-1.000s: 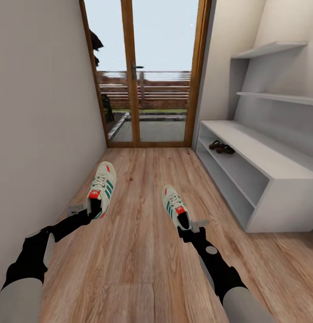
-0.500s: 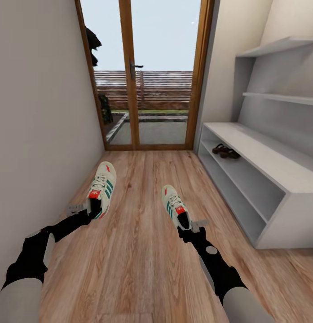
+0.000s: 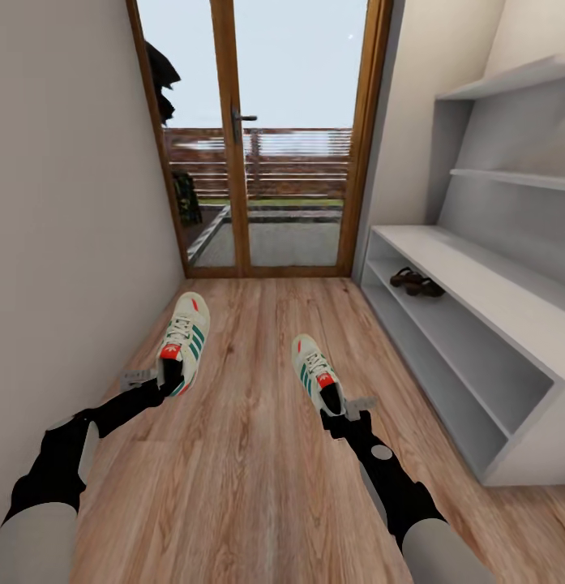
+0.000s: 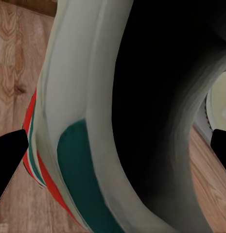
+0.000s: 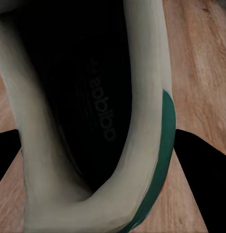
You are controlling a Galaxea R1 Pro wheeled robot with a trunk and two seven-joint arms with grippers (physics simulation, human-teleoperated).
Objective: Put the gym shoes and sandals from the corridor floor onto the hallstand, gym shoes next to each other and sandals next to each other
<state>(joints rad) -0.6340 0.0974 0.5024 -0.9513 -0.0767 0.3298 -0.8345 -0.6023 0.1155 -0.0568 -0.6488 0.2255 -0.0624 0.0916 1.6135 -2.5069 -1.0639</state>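
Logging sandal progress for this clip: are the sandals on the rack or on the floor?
On the rack: both sandals sit side by side on the hallstand's middle shelf, off the floor.

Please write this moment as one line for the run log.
left gripper: shut on left gym shoe | right gripper: shut on right gym shoe | sandals: on hallstand lower shelf

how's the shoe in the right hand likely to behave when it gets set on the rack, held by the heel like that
The right hand grips the gym shoe at its heel collar, so the toe probably sags somewhat. The collar looks thin and padded, so it likely squashes rather than slips. Its flat sole should sit stably on the hallstand, unlikely to tip.
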